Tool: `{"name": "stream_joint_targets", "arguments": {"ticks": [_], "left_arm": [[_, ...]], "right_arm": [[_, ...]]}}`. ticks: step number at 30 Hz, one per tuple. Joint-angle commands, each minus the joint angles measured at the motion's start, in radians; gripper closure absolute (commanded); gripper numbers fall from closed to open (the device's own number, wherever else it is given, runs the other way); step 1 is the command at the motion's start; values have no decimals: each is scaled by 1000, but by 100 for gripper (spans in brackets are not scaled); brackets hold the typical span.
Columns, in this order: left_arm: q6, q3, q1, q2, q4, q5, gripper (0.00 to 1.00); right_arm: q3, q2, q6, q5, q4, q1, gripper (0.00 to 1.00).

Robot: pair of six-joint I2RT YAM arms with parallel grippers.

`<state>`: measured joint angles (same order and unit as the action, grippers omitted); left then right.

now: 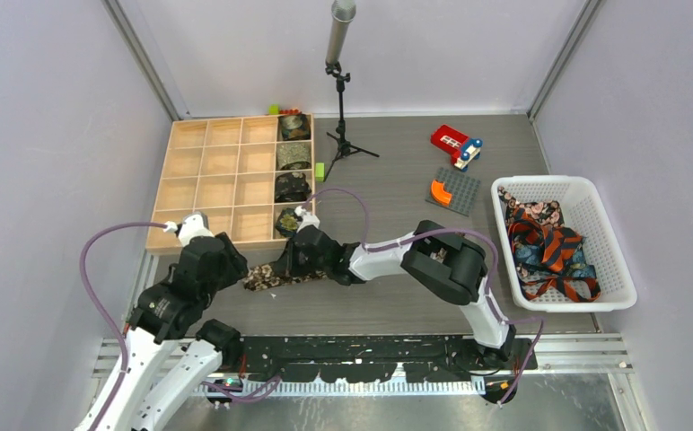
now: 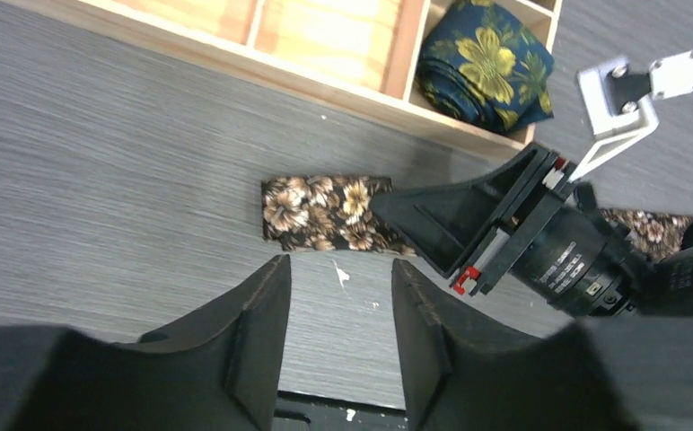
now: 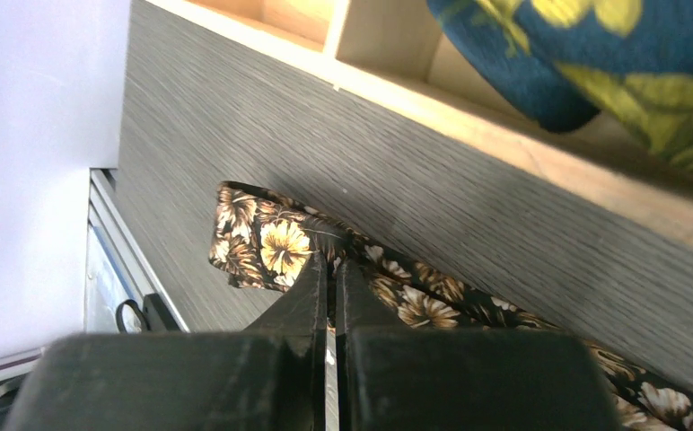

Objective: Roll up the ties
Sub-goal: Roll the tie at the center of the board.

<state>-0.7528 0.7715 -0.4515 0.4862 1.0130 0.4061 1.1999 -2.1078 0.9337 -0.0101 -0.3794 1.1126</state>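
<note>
A brown floral tie [image 1: 276,276] lies flat on the table in front of the wooden tray [image 1: 208,171]. My right gripper [image 1: 289,260] is shut, its tips [image 3: 330,262] pinching the tie [image 3: 262,241] near its folded end. My left gripper [image 1: 235,272] is open and empty, its tips [image 2: 338,265] well above the tie's end [image 2: 325,213], with the right gripper [image 2: 469,224] beside it. Several rolled ties fill the tray's right column; the nearest is blue with yellow flowers [image 2: 485,65]. More loose ties [image 1: 549,244] lie in the white basket.
The white basket [image 1: 621,269] stands at the right. A microphone stand [image 1: 341,135] stands to the right of the tray, by its back corner. A red toy [image 1: 455,144] and a grey plate with an orange piece [image 1: 453,190] lie at the back right. The tray's front wall [image 3: 504,135] is close behind the tie.
</note>
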Motion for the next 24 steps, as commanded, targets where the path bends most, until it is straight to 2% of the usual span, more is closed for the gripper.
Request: {"name": "stream_joint_targets", "arguments": {"ticks": [1,4,8,10,13,15,18,21,24], "left_arm": [[-10,-10,-3,49,-56,-123,57],[-19,-34,-3,89,-76,-188,67],[-69,-93,-3,135,-103,-238,71],[-96,-116,-3,138,-116,-231,72],[-124,-127,-3,118,-107,-133,71],[-142,-137,-3,90,-102,-74,68],[-196,-184,-3,22,-95,38,53],[-234,-230,-3,-51,-80,106,49],[-295,-251,-3,-75,-53,133,35]], "right_arm": [[22,118,-89,60,-35,0,100],[22,151,-106,70,-8,-1,100],[35,131,-107,38,20,0,100],[39,101,-96,3,17,0,100],[27,74,-69,-39,-3,0,100],[30,64,-65,-48,9,0,100],[58,42,-73,-64,58,0,100],[58,27,-72,-73,73,0,100],[33,23,-69,-70,63,0,100]]}}
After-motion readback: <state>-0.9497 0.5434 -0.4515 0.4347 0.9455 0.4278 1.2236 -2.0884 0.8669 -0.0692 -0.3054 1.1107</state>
